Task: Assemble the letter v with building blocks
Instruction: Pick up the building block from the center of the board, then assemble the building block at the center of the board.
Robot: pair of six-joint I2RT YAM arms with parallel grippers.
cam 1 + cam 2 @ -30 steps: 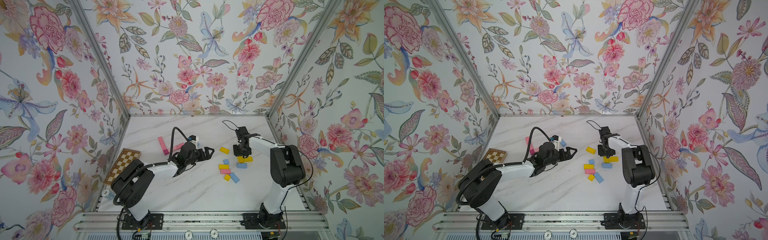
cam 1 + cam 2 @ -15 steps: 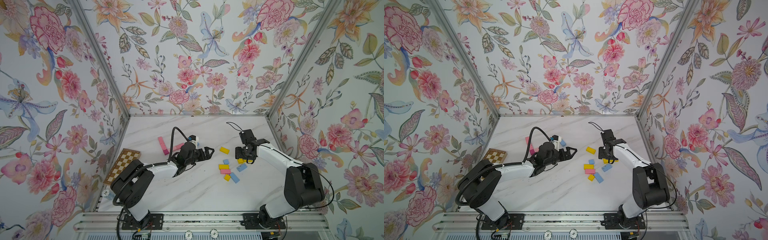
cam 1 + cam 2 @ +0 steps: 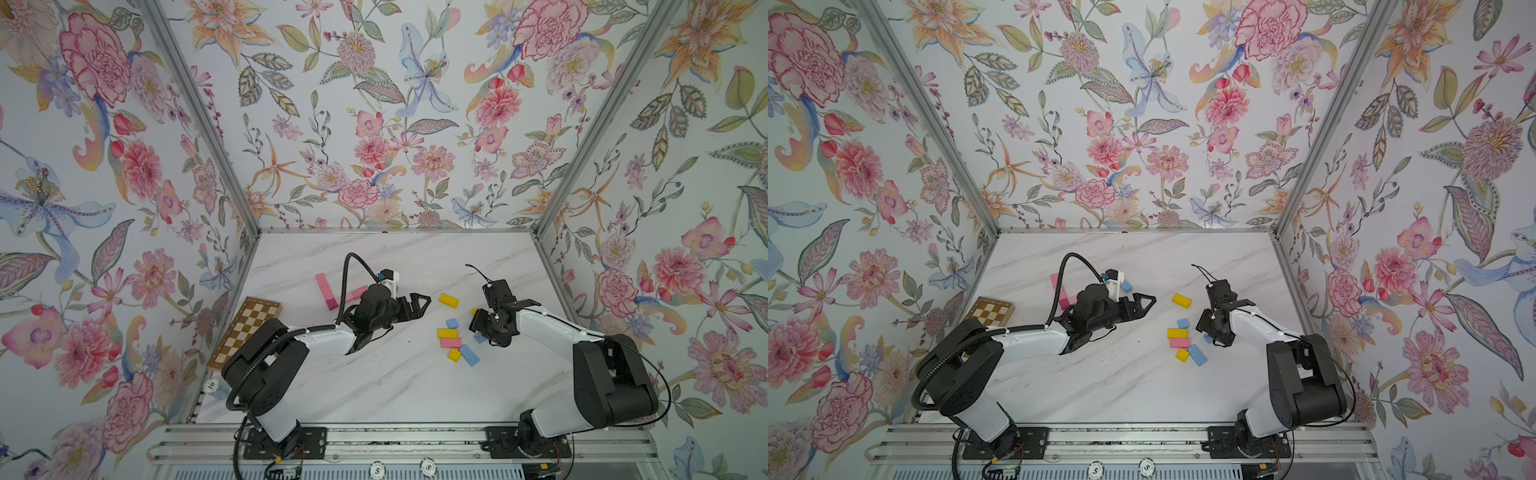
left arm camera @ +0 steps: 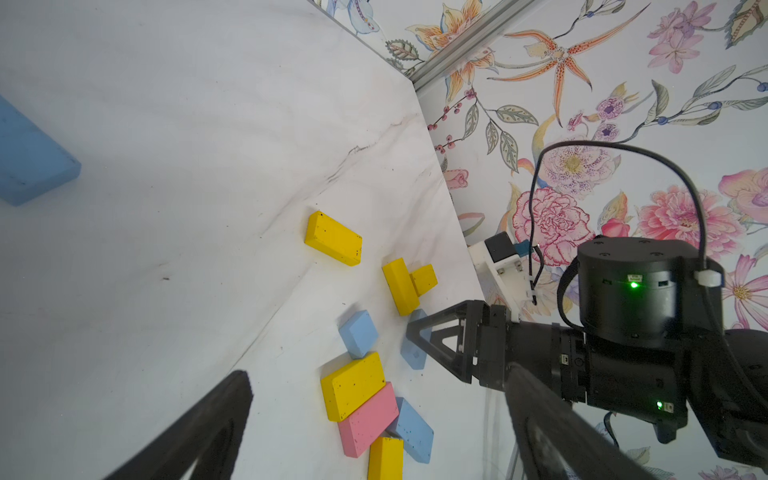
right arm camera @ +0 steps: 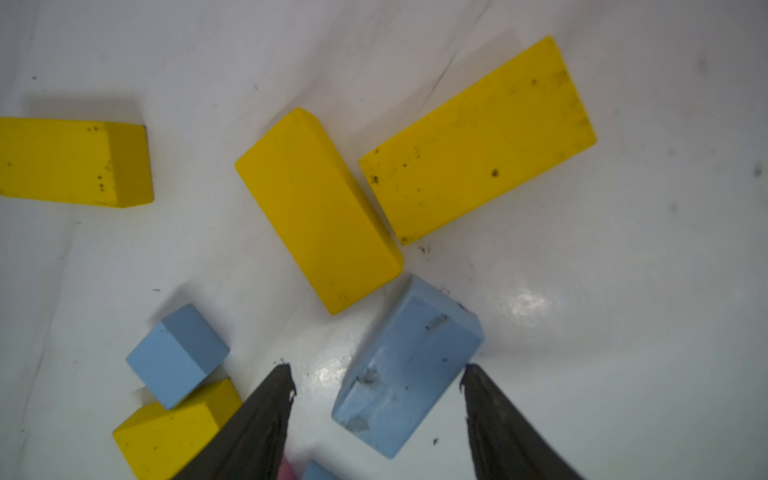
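The building blocks lie in a loose group right of centre: a yellow oblong (image 3: pixel 448 300), a blue square (image 3: pixel 451 323), then yellow (image 3: pixel 447 333), pink (image 3: pixel 450 343) and blue (image 3: pixel 469 355) bricks touching. My right gripper (image 5: pixel 377 368) is open low over the table, its jaws on either side of a light blue oblong block (image 5: pixel 415 353) lying askew. One fingertip is at the block's corner. Two yellow oblongs (image 5: pixel 318 208) lie just beyond it. My left gripper (image 3: pixel 419 307) hangs open mid-table, pointing at the group, nothing between its fingers (image 4: pixel 208 428).
Pink bricks (image 3: pixel 322 284) and a magenta one (image 3: pixel 332 304) lie behind the left arm, with a blue brick (image 3: pixel 1126 286) near its wrist. A brown-and-cream checkered board (image 3: pixel 245 328) leans at the left wall. Floral walls close in three sides.
My right gripper has opened and come forward from the yellow blocks to the light blue oblong, and its elbow has swung out to the right. The left arm has stayed still.
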